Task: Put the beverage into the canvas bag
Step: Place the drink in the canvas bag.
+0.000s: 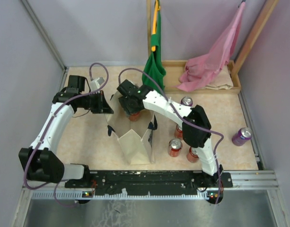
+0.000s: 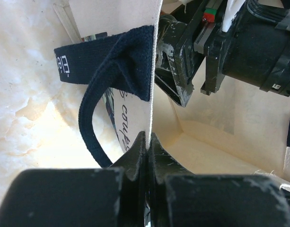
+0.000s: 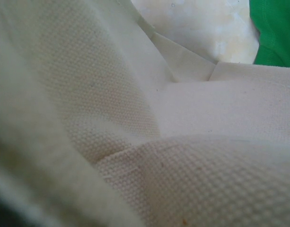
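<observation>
The canvas bag (image 1: 135, 146) stands open at the table's middle, cream with navy handles (image 2: 111, 56). My left gripper (image 1: 108, 108) is shut on the bag's left rim; in the left wrist view the thin white edge runs between its closed jaws (image 2: 148, 137). My right gripper (image 1: 133, 111) reaches into the bag's mouth from the right with a red beverage can (image 1: 134, 116) at its tip. Its black fingers (image 2: 175, 80) show inside the bag in the left wrist view. The right wrist view shows mostly close canvas (image 3: 206, 179), with no fingers or can.
Three red cans (image 1: 175, 147) (image 1: 192, 154) (image 1: 179, 131), a silver-topped one (image 1: 186, 100) and a purple one (image 1: 241, 136) stand or lie right of the bag. A green cloth bag (image 1: 154, 66) and a pink cloth bag (image 1: 215, 56) hang over a wooden tray (image 1: 237, 87) at the back.
</observation>
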You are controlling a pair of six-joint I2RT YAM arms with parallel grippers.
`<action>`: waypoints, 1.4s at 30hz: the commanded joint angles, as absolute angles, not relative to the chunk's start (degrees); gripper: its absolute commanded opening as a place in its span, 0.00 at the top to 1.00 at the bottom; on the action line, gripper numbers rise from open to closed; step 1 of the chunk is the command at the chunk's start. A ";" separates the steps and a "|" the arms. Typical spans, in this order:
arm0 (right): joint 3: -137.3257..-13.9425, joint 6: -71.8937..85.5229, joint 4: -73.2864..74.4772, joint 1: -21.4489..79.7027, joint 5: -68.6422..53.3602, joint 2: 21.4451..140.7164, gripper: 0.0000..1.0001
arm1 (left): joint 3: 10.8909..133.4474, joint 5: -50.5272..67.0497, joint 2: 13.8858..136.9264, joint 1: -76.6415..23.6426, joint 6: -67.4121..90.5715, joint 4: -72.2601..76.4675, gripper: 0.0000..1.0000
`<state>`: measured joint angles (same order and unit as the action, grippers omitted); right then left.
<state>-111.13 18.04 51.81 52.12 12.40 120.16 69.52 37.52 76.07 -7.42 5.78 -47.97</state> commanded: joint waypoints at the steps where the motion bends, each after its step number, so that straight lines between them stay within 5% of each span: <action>1: -108.22 17.51 51.61 52.56 11.16 118.66 1.00 | 71.66 40.17 75.54 -7.88 6.42 -46.19 1.00; 23: -96.81 16.37 40.48 53.26 12.93 102.98 1.00 | 71.43 39.27 75.85 -8.09 6.53 -45.71 1.00; 42: -93.39 10.24 39.14 54.18 1.20 100.67 1.00 | 71.47 39.49 76.67 -8.17 6.69 -45.71 1.00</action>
